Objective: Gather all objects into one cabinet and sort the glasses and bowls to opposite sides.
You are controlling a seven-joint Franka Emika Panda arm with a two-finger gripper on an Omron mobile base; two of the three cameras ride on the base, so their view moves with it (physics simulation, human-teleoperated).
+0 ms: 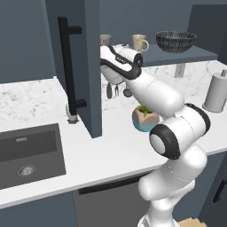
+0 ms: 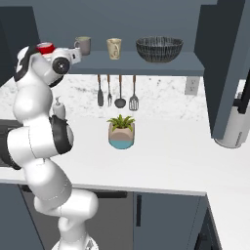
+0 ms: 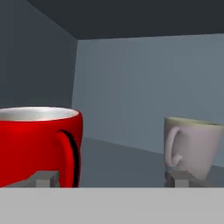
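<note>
The arm reaches up into the open dark slate-blue cabinet [image 1: 95, 66], whose tall door with its long black bar handle [image 1: 68, 66] stands swung out over the white counter [image 2: 161, 156]. Along the cabinet floor sit four pieces: the glossy red mug [image 2: 45, 48] at the far left, the grey-brown mug [image 2: 83, 45] next to it, the cream mug [image 2: 114, 48] a little further along, and the wide dark ribbed bowl [image 2: 159, 49] well off toward the right end. From the camera on the hand, the red mug [image 3: 39, 146] stands close on the left, white inside, handle turned toward the middle, with the grey-brown mug [image 3: 192, 146] standing apart on the right. The gripper [image 3: 113, 178] points between them; its two finger tips [image 3: 46, 178] stand wide apart, and the left one sits right in front of the red mug's base, though I cannot tell whether it touches. Nothing is held between the fingers. Below the cabinet a row of utensils [image 2: 117, 93] hangs on the marble wall, and the potted plant [image 2: 121, 131] stands on the counter.
</note>
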